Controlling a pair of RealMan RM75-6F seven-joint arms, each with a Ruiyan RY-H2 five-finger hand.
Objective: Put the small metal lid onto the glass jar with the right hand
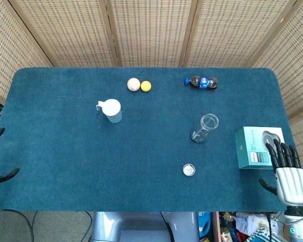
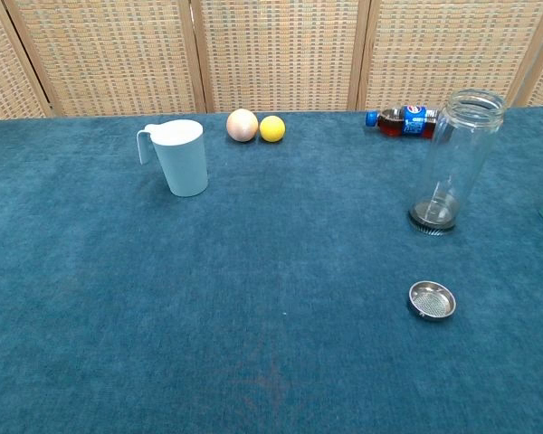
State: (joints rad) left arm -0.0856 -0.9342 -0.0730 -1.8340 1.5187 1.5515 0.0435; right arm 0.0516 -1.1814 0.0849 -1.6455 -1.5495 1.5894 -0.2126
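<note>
Both views are evenly and brightly lit from above, with soft, diffuse light and no hard shadows. On my table [image 1: 65, 166] the objects cast only faint, short shadows; the white cup [image 2: 183, 155] shades the cloth slightly at its base. The glass jar [image 2: 456, 158] carries small highlights along its wall, and the small metal lid [image 2: 432, 300] glints mildly. Focus is sharp throughout. In the head view the table's far edge bows slightly, indicating mild lens distortion.
</note>
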